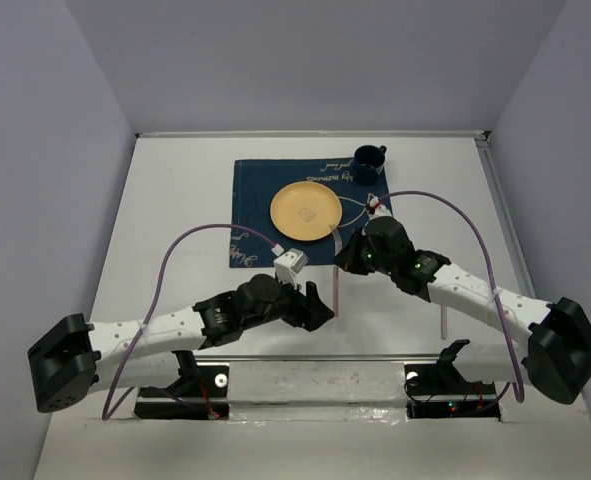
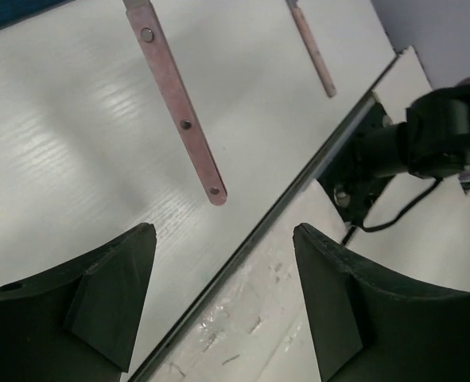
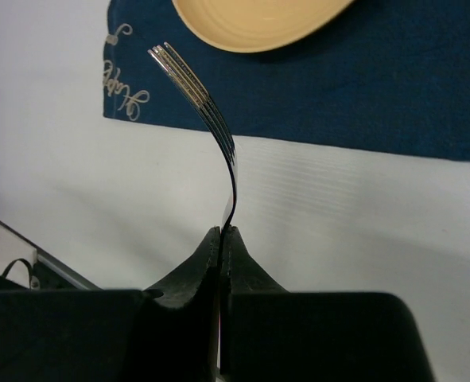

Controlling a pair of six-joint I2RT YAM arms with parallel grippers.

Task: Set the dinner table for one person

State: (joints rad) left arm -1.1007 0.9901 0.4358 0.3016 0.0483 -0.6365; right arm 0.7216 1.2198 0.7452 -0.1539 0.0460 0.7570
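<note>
The white dinner table (image 1: 175, 200) carries a navy placemat (image 1: 255, 190) with a yellow plate (image 1: 306, 210) on it and a navy mug (image 1: 368, 162) at its far right corner. My right gripper (image 1: 343, 262) is shut on a fork (image 3: 211, 119), held on edge well above the table. Its tines point at the placemat (image 3: 378, 87) and plate (image 3: 258, 20). My left gripper (image 2: 223, 239) is open and empty over the table's near edge. The fork's pink riveted handle (image 2: 179, 103) is just ahead of it. A second thin pink handle (image 2: 314, 48) shows farther off.
The table's near edge rail (image 2: 298, 191) runs diagonally under the left gripper, with the right arm's base mount (image 2: 394, 151) beyond it. Purple cables (image 1: 175, 260) loop over both arms. Grey walls close in the table on three sides.
</note>
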